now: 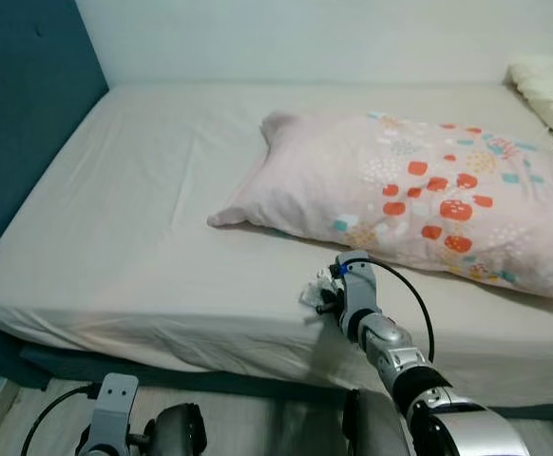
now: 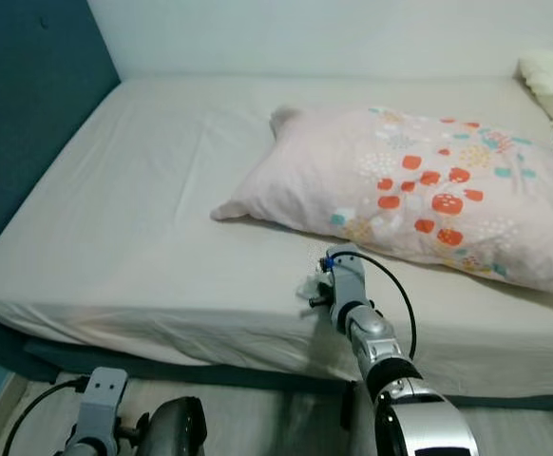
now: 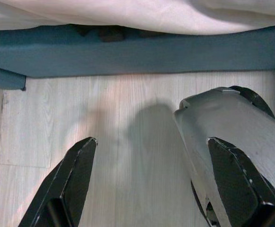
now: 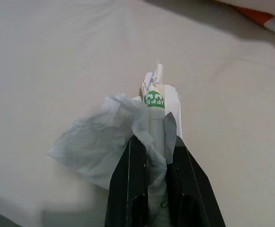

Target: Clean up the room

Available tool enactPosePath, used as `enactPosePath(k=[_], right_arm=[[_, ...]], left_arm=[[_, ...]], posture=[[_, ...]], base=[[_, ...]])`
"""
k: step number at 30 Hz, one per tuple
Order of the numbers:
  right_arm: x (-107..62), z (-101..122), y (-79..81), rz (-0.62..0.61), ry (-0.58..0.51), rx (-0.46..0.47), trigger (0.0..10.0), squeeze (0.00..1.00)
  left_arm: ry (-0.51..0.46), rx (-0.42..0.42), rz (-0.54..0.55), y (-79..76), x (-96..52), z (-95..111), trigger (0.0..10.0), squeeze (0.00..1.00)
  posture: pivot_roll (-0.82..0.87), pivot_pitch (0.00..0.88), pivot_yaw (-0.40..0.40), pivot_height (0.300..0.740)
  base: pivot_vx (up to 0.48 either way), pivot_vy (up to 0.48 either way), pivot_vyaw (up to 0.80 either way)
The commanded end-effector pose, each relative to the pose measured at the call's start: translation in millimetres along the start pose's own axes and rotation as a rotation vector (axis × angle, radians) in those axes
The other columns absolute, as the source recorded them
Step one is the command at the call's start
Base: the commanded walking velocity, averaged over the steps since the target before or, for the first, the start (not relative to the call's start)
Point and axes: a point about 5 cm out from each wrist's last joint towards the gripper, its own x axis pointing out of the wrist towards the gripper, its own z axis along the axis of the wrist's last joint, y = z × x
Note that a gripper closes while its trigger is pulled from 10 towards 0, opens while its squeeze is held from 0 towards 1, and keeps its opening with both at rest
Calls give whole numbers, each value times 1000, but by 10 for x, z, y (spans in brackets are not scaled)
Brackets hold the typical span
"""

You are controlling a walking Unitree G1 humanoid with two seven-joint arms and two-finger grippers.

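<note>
**Two black fingers pinch a crumpled wrapper at the edge of a bed**

One bed (image 1: 115, 237) takes up most of the head camera views. It has a pale beige fitted sheet, and a dark teal padded headboard (image 1: 20, 114) rises along its left side. A large pink pillow (image 1: 419, 195), printed with red, orange and teal shapes, lies on the right half of the mattress, one corner pointing toward the middle. A cream, fluffy blanket (image 1: 547, 85) sits at the far right edge, partly cut off.

The right gripper (image 1: 326, 285) reaches out over the near edge of the mattress, just in front of the pillow's lower edge. A black cable loops from its wrist back along the silver arm. In the right wrist view, its two black fingers (image 4: 128, 179) are closed around a piece of crumpled trash (image 4: 123, 137): thin, wrinkled, whitish plastic film bunched around a folded white paper wrapper with a round green logo. The trash sticks out past the fingertips, just over the sheet near the bed's front edge; whether it touches the sheet cannot be told.

The left gripper (image 3: 147, 184) hangs low beside the bed, above a light wood floor (image 3: 57, 118). Its fingers are spread wide apart with nothing between them. The bed's teal base (image 3: 128, 54) runs across the view beyond them, with the sheet hanging over it. A grey part of the robot's own body sits beside one finger.
</note>
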Motion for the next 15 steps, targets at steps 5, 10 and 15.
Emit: enactPosePath(k=[5, 10, 15], right_arm=[[-3, 104, 19, 31, -101, 110, 0, 0], [-72, 588, 401, 375, -417, 347, 0, 0], [-160, 629, 669, 512, -474, 362, 0, 0]], left_arm=[[59, 10, -30, -146, 18, -50, 10000, 0], [64, -22, -16, -176, 55, 12, 10000, 0], [97, -37, 18, -178, 90, 61, 10000, 0]], posture=[[83, 59, 20, 508], [58, 18, 17, 518], [37, 0, 19, 538]], base=[[0, 0, 0], [0, 0, 0], [0, 0, 0]])
